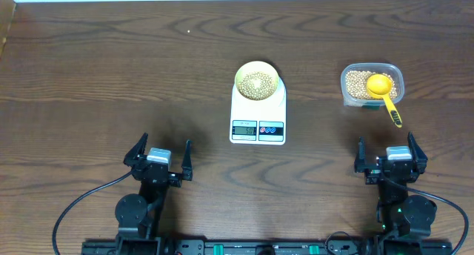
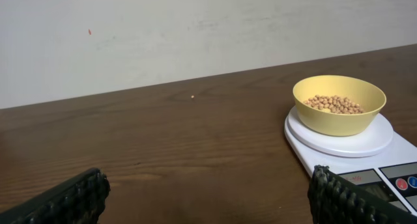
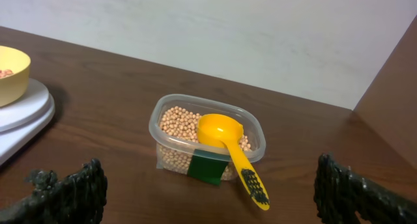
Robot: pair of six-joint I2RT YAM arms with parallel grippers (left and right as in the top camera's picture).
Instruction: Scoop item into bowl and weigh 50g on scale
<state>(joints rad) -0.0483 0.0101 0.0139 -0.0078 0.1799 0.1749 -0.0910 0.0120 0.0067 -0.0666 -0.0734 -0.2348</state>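
The pale-yellow bowl (image 1: 258, 81) stands on the white scale (image 1: 258, 121) at the table's middle, with tan beans (image 1: 258, 82) inside. The left wrist view shows the bowl (image 2: 339, 113), its beans (image 2: 335, 104) and the scale (image 2: 365, 152) at the right. More beans (image 1: 358, 82) fill a clear tub (image 1: 371, 84) at the right, with a bright-yellow scoop (image 1: 384, 92) resting in it, handle over the rim. The tub (image 3: 207, 142) and scoop (image 3: 228, 149) show in the right wrist view. My left gripper (image 1: 162, 156) and right gripper (image 1: 389, 156) are open and empty near the front edge.
The scale's display (image 1: 244, 129) and its red and blue buttons (image 1: 271, 129) face the front. A green label (image 3: 208, 168) is on the tub's front. A wall (image 2: 195, 35) stands behind the table's far edge.
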